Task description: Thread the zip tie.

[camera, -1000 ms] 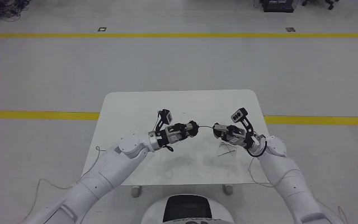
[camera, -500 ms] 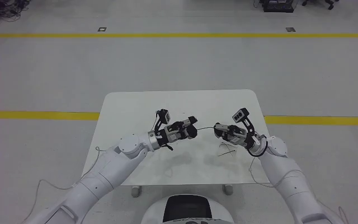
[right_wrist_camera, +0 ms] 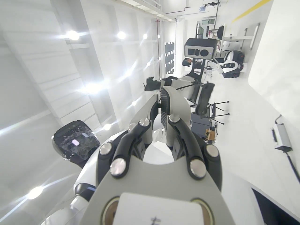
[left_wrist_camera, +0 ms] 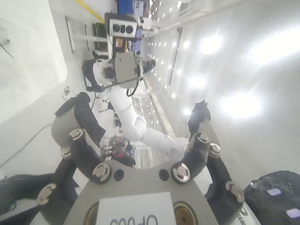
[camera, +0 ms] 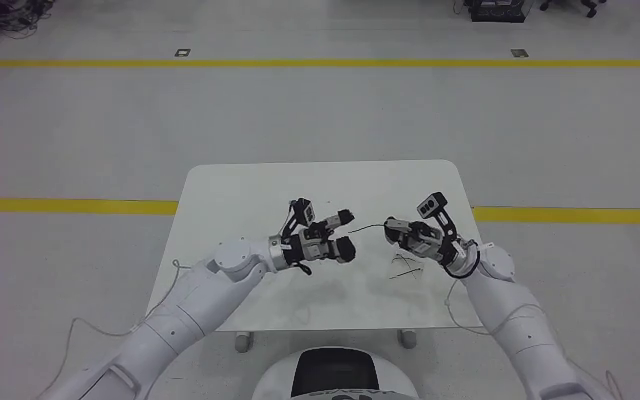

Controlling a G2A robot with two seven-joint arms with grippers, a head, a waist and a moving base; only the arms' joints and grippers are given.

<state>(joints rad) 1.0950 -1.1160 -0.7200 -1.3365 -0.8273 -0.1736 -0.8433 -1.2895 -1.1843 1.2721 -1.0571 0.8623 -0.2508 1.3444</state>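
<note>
**Left arm.** The left hand (camera: 344, 232), shut on the near end of the thin black plastic zip tie (camera: 371, 228) a second ago, has been opened and rolled about its wrist. Its two black-tipped fingers (left_wrist_camera: 82, 115) are now spread wide, one toward the far edge and one toward the near edge of the white, round-cornered worktop (camera: 240, 195), and nothing is held between them. The forearm is held level, well above the left part of the worktop, and is directed at the other arm.

**Centre.** The zip tie is carried in the air above the worktop, between the two hands. Its free end is pointed at the gap of the spread left hand and is not touched by it. The strap is thus borne from one side only. The release may be read as a completed pass or as preparation for a fresh grip. Whether the end has been fed through the head cannot be told, the strap being too thin.

**Right arm.** The right hand (camera: 392, 230) has been kept almost in place, its fingers pressed together on the other end of the zip tie, and it is directed at the left hand. A few loose black ties (camera: 405, 268) lie on the worktop just beneath it
</note>
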